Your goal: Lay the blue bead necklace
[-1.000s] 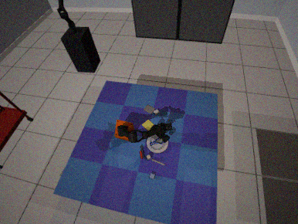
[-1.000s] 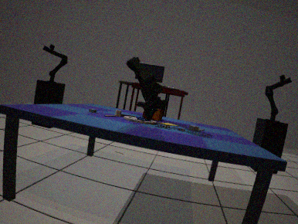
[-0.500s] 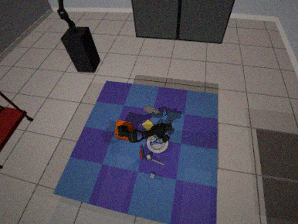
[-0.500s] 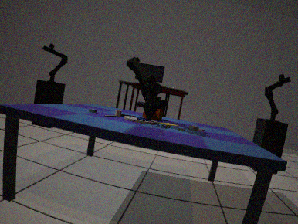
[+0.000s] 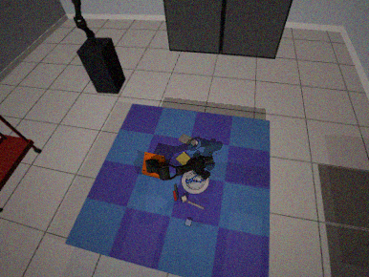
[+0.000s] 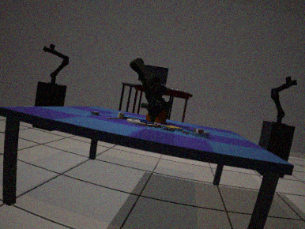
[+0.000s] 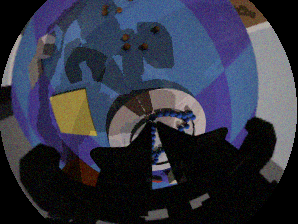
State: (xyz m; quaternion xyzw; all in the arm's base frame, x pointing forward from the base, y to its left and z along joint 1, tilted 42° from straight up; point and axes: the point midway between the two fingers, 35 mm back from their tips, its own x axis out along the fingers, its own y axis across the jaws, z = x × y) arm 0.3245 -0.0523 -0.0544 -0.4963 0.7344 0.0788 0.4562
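Observation:
The blue bead necklace [image 5: 193,181] [image 7: 189,116] lies over the round bead board [image 5: 196,191] [image 6: 132,121] [image 7: 120,125]. In the wrist view one strand runs right from the fingertips in a curve, and another runs down between the dark fingers. My gripper [image 7: 153,124] [image 6: 154,120] is low over the board, its tips almost together at the bend of the necklace, and appears shut on the strand there. The fingers hide the near part of the board and its groove. How much of the necklace sits in the groove cannot be told.
A yellow square [image 5: 183,158] [image 7: 74,112] lies beside the board. On the board's other side are a small red-and-dark item [image 5: 175,193], a mallet-like tool [image 5: 193,202] and a small pale block [image 5: 188,223]. Pale blocks [image 5: 185,138] lie beyond the yellow square.

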